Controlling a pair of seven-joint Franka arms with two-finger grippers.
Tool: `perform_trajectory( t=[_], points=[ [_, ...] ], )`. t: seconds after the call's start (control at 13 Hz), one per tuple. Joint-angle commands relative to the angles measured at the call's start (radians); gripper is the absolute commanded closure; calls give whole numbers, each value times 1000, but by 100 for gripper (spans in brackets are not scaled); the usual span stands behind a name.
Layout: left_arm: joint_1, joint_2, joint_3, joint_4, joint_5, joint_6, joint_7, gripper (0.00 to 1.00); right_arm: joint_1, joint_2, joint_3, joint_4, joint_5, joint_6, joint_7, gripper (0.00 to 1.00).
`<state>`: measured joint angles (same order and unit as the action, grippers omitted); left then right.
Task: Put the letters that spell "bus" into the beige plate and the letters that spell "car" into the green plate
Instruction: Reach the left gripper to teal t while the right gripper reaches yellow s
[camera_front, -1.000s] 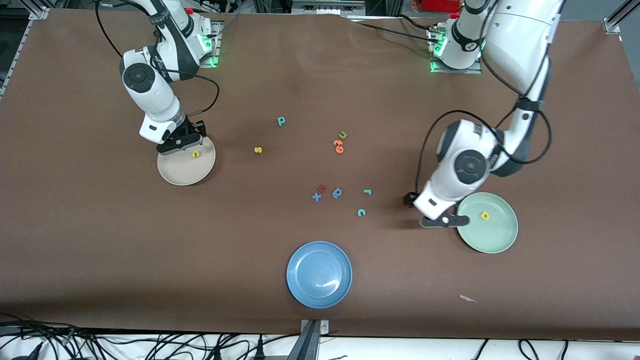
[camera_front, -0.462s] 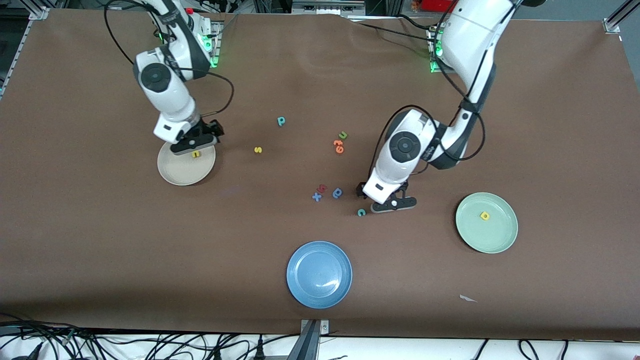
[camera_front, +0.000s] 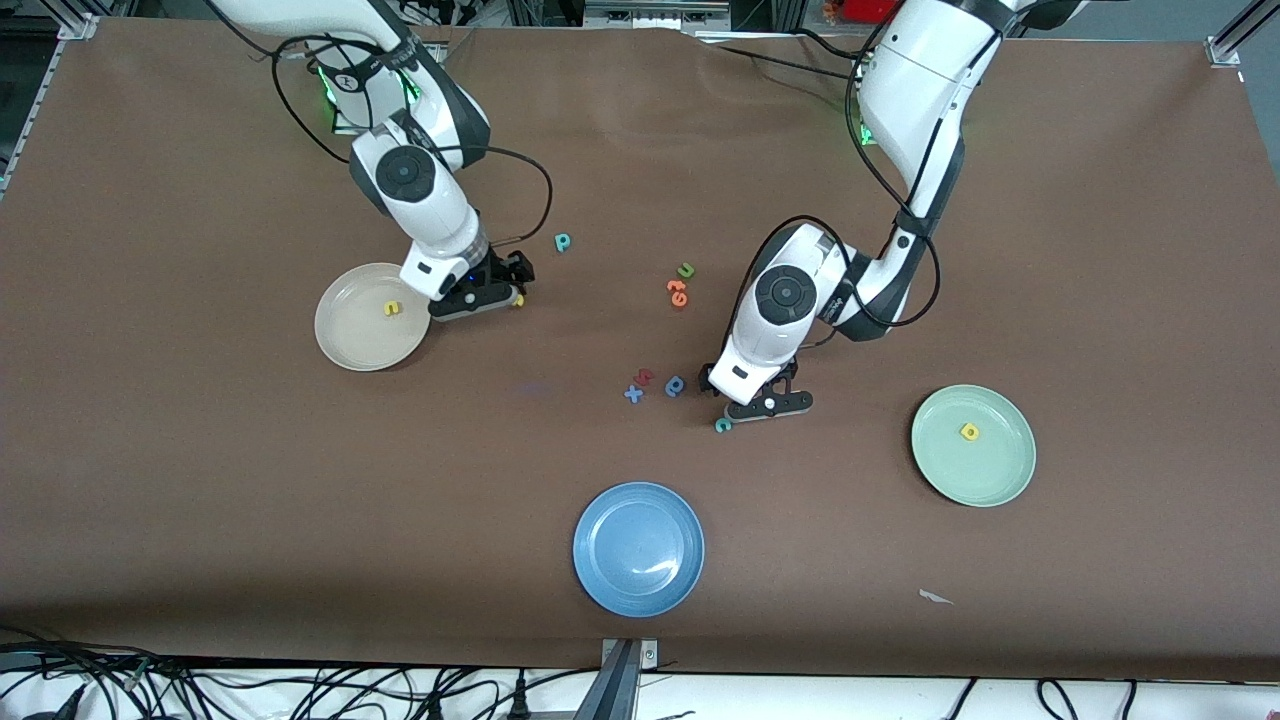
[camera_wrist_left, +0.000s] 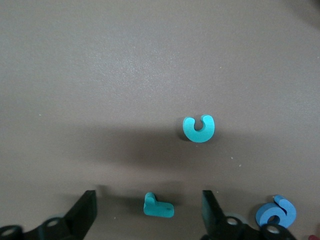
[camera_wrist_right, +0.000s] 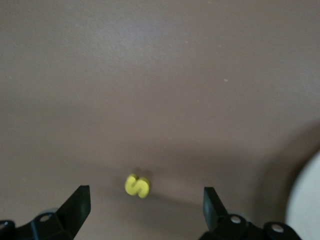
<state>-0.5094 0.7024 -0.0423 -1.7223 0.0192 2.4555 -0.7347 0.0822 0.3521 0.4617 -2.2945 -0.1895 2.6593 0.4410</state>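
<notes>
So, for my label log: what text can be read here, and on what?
"s": yellow foam letter under the right gripper.
"r": teal foam letter under the left gripper.
"c": teal curved letter beside it.
"x": blue foam letter.
Other letters, arm markings: too small.

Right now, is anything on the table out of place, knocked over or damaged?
Nothing looks spilled or damaged. The one stray item is a small pale scrap on the mat, nearer the front camera than the green plate; it matches no letter or plate. The loose letters lie flat and all three plates sit level.
</notes>
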Motion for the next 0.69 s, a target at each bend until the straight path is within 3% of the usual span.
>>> perform_trajectory(
  t=[0.0,0.15,0.62],
  points=[
    [-11,11,6,17,1,-4,0,28,27,105,-12,90,-97,-12,82,1],
    [-21,12,6,13,-1,-6,-6,36,27,111,-20,84,-166,-10,120,1],
    [-26,19,6,10,-12,-7,-11,50,28,99,-26,18,-179,-2,145,2]
  ],
)
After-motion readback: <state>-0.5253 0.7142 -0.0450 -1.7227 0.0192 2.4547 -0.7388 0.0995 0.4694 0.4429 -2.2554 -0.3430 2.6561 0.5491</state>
